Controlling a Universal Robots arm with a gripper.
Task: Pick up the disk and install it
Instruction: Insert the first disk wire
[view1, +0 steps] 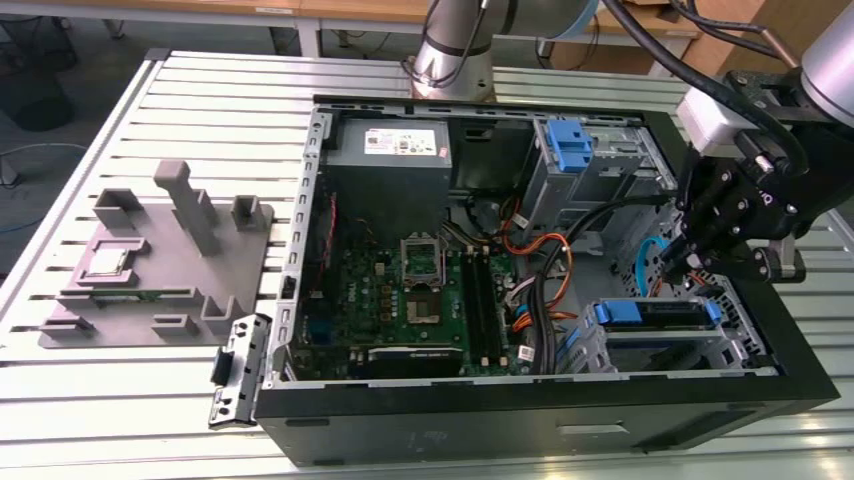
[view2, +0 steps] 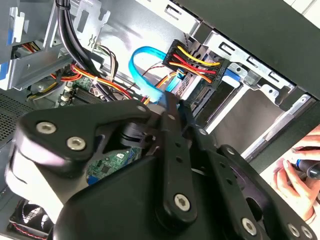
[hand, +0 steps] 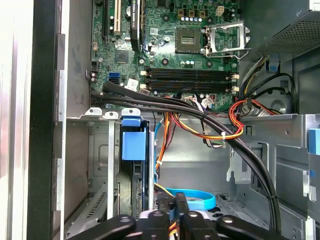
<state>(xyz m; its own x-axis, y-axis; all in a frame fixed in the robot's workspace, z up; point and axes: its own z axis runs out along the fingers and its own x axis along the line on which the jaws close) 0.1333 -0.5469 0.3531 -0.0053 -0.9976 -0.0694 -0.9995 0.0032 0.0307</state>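
Observation:
The disk (view1: 650, 314) sits in the drive cage at the case's front corner, on the exterior view's right, with its blue rails showing at both ends. In the first wrist view the disk (hand: 135, 187) is edge-on in its slot under a blue tab. My gripper (view1: 686, 266) hangs just above and behind that cage, over the cables. Its black fingers (hand: 180, 212) are closed on a light-blue cable. In the second wrist view the gripper (view2: 172, 107) holds the light-blue cable beside the cage.
The open case (view1: 534, 430) lies on a slatted table. Inside it are the motherboard (view1: 400, 290), a grey power supply (view1: 390, 145), a blue latch (view1: 567, 145) and bundled cables (hand: 250, 150). A grey fixture (view1: 160, 260) stands outside. A person's hand (view2: 295, 175) is near the case.

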